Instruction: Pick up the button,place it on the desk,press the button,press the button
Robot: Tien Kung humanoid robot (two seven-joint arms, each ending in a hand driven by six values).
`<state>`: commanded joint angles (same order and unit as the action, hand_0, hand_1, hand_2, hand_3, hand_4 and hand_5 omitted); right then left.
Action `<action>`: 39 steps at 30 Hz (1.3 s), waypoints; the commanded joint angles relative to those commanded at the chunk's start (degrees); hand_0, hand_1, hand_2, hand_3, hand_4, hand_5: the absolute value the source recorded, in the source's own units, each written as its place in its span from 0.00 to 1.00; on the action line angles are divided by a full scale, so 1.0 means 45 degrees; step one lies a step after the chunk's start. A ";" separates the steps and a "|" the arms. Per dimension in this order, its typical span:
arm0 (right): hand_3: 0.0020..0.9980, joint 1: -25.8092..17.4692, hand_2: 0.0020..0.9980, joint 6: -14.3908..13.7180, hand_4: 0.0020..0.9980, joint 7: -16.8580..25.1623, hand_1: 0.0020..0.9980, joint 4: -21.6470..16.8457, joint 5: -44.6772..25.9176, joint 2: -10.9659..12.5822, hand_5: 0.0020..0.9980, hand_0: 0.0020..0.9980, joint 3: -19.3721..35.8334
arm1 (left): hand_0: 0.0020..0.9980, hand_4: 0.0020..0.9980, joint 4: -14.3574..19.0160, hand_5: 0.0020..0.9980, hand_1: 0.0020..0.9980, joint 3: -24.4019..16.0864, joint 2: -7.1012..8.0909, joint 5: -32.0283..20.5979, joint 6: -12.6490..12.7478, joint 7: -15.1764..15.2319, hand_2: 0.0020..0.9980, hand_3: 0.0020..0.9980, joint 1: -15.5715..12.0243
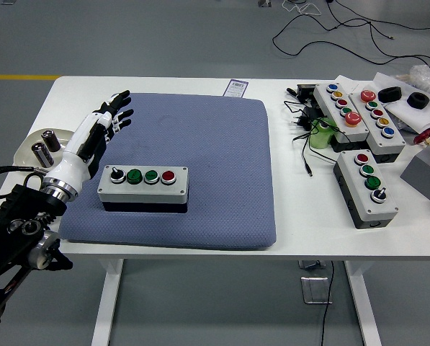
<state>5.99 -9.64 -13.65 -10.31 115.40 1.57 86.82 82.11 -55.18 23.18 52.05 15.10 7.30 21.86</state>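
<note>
A grey button box [143,187] lies on the blue-grey mat [200,144], toward its front left. It carries a black knob, two green buttons and a red button in a row. My left hand [108,115] is up and left of the box, over the mat's left edge, fingers stretched out and holding nothing. It does not touch the box. The right arm is out of sight.
Three more button boxes [366,189] and a tangle of black cables [305,122] crowd the table's right side. A shallow tray [34,148] with two small batteries sits at the left edge, just beside my left forearm. A small card [237,88] lies behind the mat.
</note>
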 joint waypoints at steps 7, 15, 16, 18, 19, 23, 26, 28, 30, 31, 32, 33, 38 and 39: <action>0.62 0.0052 0.68 -0.0001 0.31 0.0009 0.66 0.0000 -0.0029 0.0003 0.17 0.67 -0.0030 | 0.88 0.73 0.0005 1.00 0.90 -0.0079 0.0032 -0.0037 -0.0025 -0.0025 0.96 0.92 -0.0004; 0.62 0.0082 0.68 0.0002 0.31 0.0015 0.66 0.0000 -0.0008 0.0017 0.17 0.67 -0.0043 | 0.86 0.73 -0.0229 1.00 0.90 -0.0615 -0.0084 0.0033 -0.0073 -0.0010 0.96 0.93 -0.0088; 0.62 0.0089 0.68 0.0001 0.31 0.0018 0.66 0.0000 -0.0034 0.0020 0.17 0.67 -0.0064 | 0.86 0.73 -0.0294 1.00 0.90 -0.0928 -0.0197 -0.0053 -0.0095 -0.0070 0.96 0.93 -0.0180; 0.62 0.0100 0.68 -0.0008 0.31 0.0023 0.66 0.0000 -0.0068 0.0022 0.17 0.67 -0.0074 | 0.86 0.73 -0.0320 1.00 0.90 -0.1436 -0.0384 -0.0015 -0.0135 -0.0127 0.96 0.93 -0.0306; 0.62 0.0102 0.68 -0.0011 0.31 0.0025 0.66 0.0000 -0.0071 0.0019 0.17 0.67 -0.0061 | 0.86 0.73 -0.0309 1.00 0.90 -0.1721 -0.0468 0.0073 -0.0195 -0.0166 0.96 0.93 -0.0355; 0.62 0.0120 0.68 0.0008 0.31 0.0032 0.66 0.0000 0.0042 0.0027 0.17 0.67 -0.0008 | 0.85 0.73 -0.0313 1.00 0.87 -0.2496 -0.0686 0.0497 -0.0942 -0.0535 0.92 0.92 -0.0478; 0.62 0.0131 0.68 0.0011 0.31 0.0042 0.66 0.0000 0.0068 0.0041 0.17 0.67 0.0014 | 0.83 0.73 -0.0330 1.00 0.86 -0.3202 -0.0848 0.1078 -0.1847 -0.0951 0.90 0.89 -0.0678; 0.62 0.0138 0.68 0.0004 0.31 0.0054 0.66 0.0000 0.0061 0.0046 0.17 0.67 0.0020 | 0.83 0.73 -0.0382 1.00 0.86 -0.3788 -0.1042 0.1273 -0.2217 -0.1103 0.90 0.89 -0.0917; 0.62 0.0147 0.68 -0.0001 0.31 0.0061 0.66 0.0000 0.0061 0.0048 0.17 0.67 0.0023 | 0.83 0.73 -0.0417 1.00 0.86 -0.4126 -0.1149 0.1401 -0.2295 -0.1155 0.90 0.89 -0.1059; 0.62 0.0159 0.68 -0.0006 0.31 0.0067 0.66 0.0000 0.0053 0.0053 0.17 0.67 0.0022 | 0.83 0.73 -0.0441 1.00 0.86 -0.4345 -0.1216 0.1461 -0.2370 -0.1207 0.90 0.89 -0.1153; 0.62 0.0162 0.68 -0.0007 0.31 0.0071 0.66 0.0000 0.0066 0.0056 0.17 0.67 0.0030 | 0.82 0.73 -0.0446 1.00 0.84 -0.4458 -0.1247 0.1514 -0.2421 -0.1230 0.89 0.87 -0.1210; 0.62 0.0161 0.68 -0.0003 0.31 0.0077 0.66 0.0000 0.0087 0.0060 0.17 0.67 0.0040 | 0.82 0.73 -0.0446 1.00 0.84 -0.4571 -0.1280 0.1612 -0.2457 -0.1235 0.89 0.87 -0.1275; 0.62 0.0174 0.68 0.0002 0.31 0.0081 0.66 0.0000 0.0188 0.0070 0.17 0.67 0.0115 | 0.81 0.72 -0.0463 1.00 0.84 -0.4961 -0.1488 0.1824 -0.2475 -0.1227 0.88 0.87 -0.1496; 0.62 0.0175 0.68 0.0004 0.31 0.0081 0.66 0.0000 0.0217 0.0066 0.17 0.67 0.0139 | 0.81 0.72 -0.0476 1.00 0.84 -0.5025 -0.1532 0.1867 -0.2481 -0.1226 0.88 0.87 -0.1528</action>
<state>6.78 -9.62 -13.29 -10.31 116.37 1.86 87.44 79.97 -77.79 16.29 60.46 3.93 1.79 14.98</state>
